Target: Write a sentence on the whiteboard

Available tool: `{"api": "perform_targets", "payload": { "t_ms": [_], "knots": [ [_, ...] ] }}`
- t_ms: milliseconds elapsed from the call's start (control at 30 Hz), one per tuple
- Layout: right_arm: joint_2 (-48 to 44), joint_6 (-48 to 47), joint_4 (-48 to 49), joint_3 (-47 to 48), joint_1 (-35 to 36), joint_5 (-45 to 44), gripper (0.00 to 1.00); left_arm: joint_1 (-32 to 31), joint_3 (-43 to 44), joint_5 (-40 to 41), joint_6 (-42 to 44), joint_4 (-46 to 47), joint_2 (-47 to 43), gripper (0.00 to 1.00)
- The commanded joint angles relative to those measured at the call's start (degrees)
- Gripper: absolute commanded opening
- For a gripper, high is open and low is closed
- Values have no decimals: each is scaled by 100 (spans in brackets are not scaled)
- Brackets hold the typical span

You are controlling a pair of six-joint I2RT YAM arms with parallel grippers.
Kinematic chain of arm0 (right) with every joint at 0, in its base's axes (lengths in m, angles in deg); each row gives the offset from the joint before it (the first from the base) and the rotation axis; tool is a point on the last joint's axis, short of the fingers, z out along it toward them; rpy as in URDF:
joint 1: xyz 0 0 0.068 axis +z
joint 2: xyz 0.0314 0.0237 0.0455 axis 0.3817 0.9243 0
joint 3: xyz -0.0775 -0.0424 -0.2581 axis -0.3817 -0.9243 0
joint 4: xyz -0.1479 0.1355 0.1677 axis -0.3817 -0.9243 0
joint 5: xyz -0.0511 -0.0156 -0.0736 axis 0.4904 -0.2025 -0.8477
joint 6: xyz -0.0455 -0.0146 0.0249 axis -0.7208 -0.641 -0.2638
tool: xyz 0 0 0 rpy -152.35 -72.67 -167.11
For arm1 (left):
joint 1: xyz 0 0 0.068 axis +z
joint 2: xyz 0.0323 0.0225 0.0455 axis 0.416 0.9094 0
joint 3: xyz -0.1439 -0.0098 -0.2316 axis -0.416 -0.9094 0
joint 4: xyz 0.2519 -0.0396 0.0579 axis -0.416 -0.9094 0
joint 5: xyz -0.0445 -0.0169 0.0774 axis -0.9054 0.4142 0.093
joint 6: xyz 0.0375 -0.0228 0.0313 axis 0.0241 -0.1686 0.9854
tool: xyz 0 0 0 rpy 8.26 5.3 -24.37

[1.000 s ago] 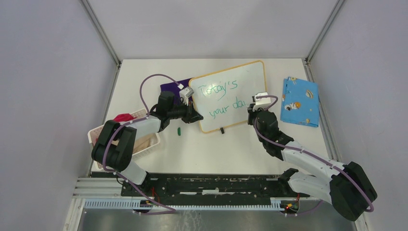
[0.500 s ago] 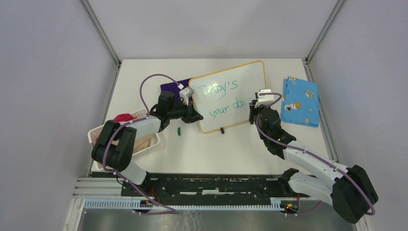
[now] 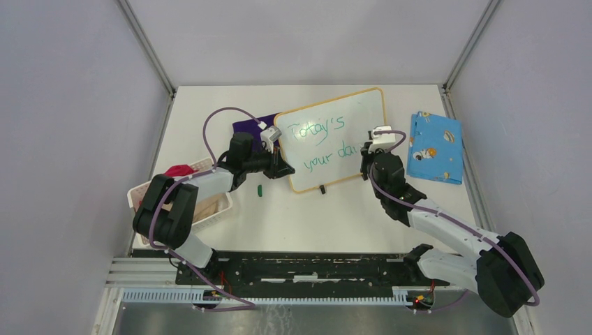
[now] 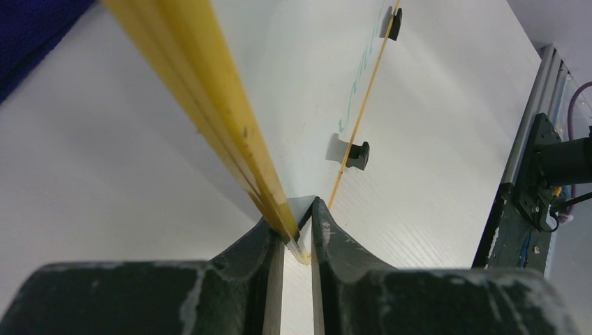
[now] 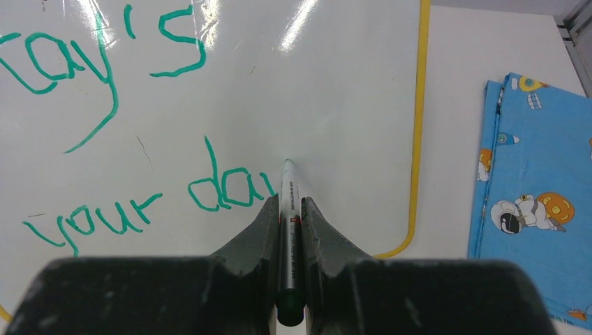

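- While its narrow jaws pinch a slim white marker pen, the right gripper holds the tip at the rounded, orange-framed whiteboard.
- Green handwritten sentence reads "Today's your da".
- Left gripper is clamped on the board's frame corner.
- Board lies rear-centre on the table, near a blue patterned cloth.

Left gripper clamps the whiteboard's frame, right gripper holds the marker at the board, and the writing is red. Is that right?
No: the writing is green, as the right wrist view shows. The left gripper clamps the whiteboard frame, and the right gripper holds the marker.
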Motion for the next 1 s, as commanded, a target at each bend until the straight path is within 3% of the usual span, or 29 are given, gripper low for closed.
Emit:
{"api": "perform_targets", "payload": {
  "t_ms": [0, 967],
  "knots": [
    [74, -25, 280, 251, -43, 26, 0, -139, 2, 527, 677, -400, 71, 2],
    [-201, 334, 183, -567, -64, 483, 0, -140, 11, 549, 669, -406, 75, 2]
  ]
}}
